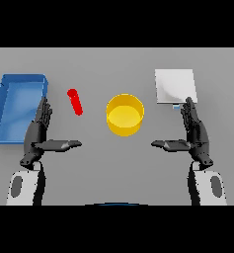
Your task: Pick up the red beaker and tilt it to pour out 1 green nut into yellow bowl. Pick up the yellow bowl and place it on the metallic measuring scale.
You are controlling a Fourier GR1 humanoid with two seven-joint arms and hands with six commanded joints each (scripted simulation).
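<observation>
Both hands are hanging low over the grey table (113, 163), nearest to us. Left hand (38, 133) is showing at the lower left, fingers pointing straight away from the body, held together and flat, thumb sticking out sideways toward the centre; it is gripping nothing. Right hand (197, 134) is mirroring it at the lower right, fingers straight and together, thumb jutting inward, also holding nothing. Thumbs are pointing at each other with a wide stretch of table between them.

Moving further out, the yellow bowl (125, 115) is sitting upright at the middle, between the two hands and a bit beyond them, touched by neither. Red beaker (75, 102) is showing just left of the bowl, slanting, its upper end leaning left, apart from the left hand's fingertips. Whether any nut is inside it, I cannot tell.

Blue tray (10, 136) is lying at the far left, beside the left hand. Metallic measuring scale (174, 86) is resting at the far right, just beyond the right hand's fingertips.
</observation>
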